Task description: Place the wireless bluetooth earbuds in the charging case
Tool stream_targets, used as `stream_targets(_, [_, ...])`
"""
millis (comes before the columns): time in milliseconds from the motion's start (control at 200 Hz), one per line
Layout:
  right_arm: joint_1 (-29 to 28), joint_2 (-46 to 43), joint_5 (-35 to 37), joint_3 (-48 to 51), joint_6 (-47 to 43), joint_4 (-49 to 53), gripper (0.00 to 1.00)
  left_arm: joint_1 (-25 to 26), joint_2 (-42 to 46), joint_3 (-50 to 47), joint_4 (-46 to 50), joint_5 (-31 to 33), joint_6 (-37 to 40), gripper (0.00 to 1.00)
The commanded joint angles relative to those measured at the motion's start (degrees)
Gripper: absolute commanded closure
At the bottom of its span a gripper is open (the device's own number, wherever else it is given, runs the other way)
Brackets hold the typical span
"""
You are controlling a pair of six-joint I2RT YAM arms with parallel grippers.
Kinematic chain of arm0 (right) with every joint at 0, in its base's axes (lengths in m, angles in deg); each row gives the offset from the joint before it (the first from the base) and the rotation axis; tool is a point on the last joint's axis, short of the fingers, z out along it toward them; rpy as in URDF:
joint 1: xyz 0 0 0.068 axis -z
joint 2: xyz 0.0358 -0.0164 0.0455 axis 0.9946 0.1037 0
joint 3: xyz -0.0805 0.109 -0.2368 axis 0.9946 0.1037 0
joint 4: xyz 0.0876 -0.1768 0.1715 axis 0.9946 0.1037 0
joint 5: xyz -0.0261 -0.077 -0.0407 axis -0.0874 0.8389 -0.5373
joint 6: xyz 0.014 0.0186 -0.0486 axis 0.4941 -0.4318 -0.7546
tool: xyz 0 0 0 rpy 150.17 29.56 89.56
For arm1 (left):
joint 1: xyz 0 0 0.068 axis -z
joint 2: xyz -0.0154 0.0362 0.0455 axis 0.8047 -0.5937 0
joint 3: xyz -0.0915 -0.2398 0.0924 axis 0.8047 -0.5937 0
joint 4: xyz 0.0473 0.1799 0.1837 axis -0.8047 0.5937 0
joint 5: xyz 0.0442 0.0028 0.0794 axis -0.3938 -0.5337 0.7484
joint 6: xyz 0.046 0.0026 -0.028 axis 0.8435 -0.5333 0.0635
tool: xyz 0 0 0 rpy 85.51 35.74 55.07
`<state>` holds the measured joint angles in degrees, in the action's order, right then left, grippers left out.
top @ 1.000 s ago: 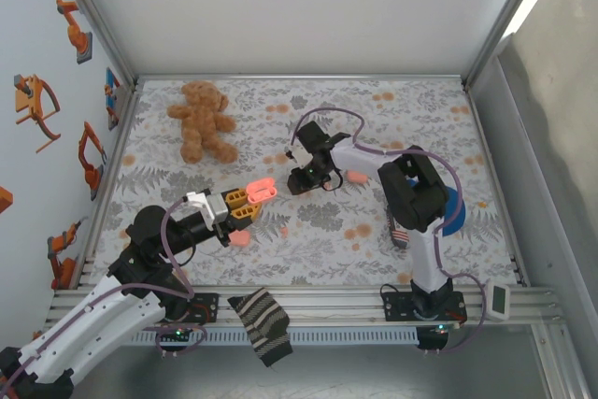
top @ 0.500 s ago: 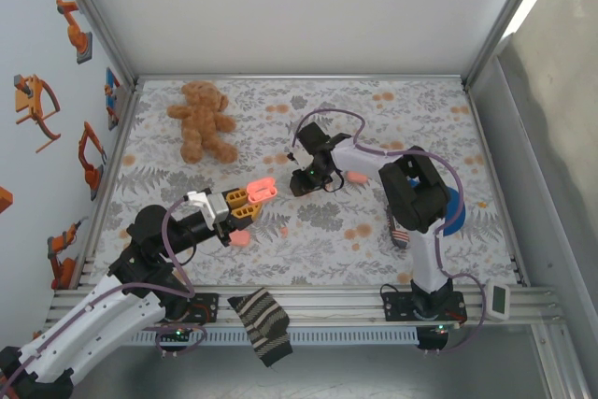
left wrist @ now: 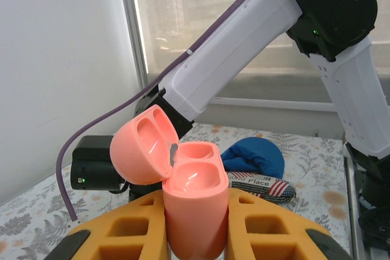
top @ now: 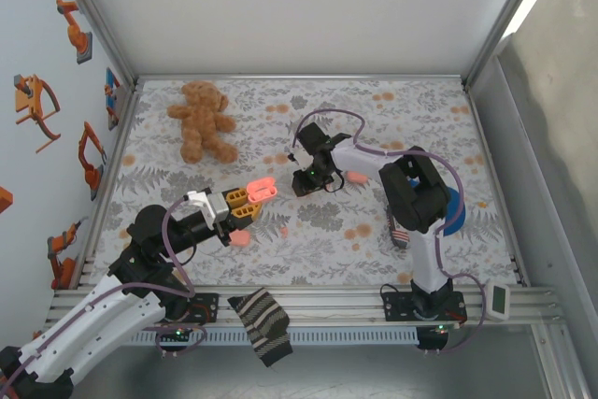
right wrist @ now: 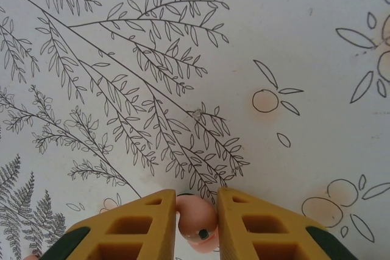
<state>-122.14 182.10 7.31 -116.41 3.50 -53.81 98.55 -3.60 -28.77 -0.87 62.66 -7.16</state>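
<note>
My left gripper [left wrist: 196, 195] is shut on the pink charging case [left wrist: 192, 206], which stands upright between the yellow fingers. Its lid [left wrist: 142, 145] is swung open to the left, and both wells are empty. From above, the left gripper [top: 249, 202] holds the case [top: 262, 189] left of the table's middle. Low over the floral cloth, my right gripper [right wrist: 196, 195] has its yellow fingers against both sides of a small salmon-pink earbud [right wrist: 197, 221]. In the top view the right gripper [top: 304, 182] hangs a little to the right of the case.
A teddy bear [top: 202, 120] lies at the back left. A second pink case [top: 239, 238] rests near the left gripper, and another pink piece [top: 355, 177] lies under the right arm. A blue cloth [top: 455, 212] and a flag-printed pouch [top: 399, 232] sit at the right; a striped sock [top: 262, 325] hangs off the front rail.
The right gripper's jaws have narrowed onto the earbud and shifted slightly. The left arm and the case have not moved.
</note>
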Motion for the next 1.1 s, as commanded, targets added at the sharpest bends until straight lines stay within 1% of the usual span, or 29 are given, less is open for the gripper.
stream_targets(0, [-0.4, -1.4, 1.7, 0.8, -0.5, 3.8, 0.80, 0.4, 0.3, 0.2, -1.6, 0.3, -0.5, 0.97])
stream_targets(225, [-0.4, -2.5, 1.8, 0.9, -0.3, 3.0, 0.83, 0.3, 0.4, 0.3, -1.5, 0.7, -0.4, 0.97])
stream_targets(426, [-0.4, -3.7, 2.0, 0.8, -0.3, 2.7, 0.84, 0.3, 0.4, 0.3, -1.4, 1.0, -0.2, 0.97])
stream_targets(571, [-0.4, -5.9, 3.6, 1.3, -0.3, 2.3, 0.84, 0.3, 0.4, 0.2, -1.2, 2.2, -0.2, 0.97])
stream_targets(756, [-0.4, -11.5, 6.9, 3.3, -0.3, 1.0, 0.84, 0.3, 0.5, -0.8, -1.9, 3.6, -1.7, 0.96])
stream_targets(936, [-0.3, -18.4, 10.5, 5.4, -0.7, 0.2, 0.84, 0.3, 0.2, -1.9, -5.5, 4.9, -4.0, 0.96])
stream_targets(1097, [-0.3, -24.9, 12.3, 6.9, -0.8, -0.3, 0.84, 0.3, -0.1, -3.0, -7.6, 5.9, -4.9, 0.97])
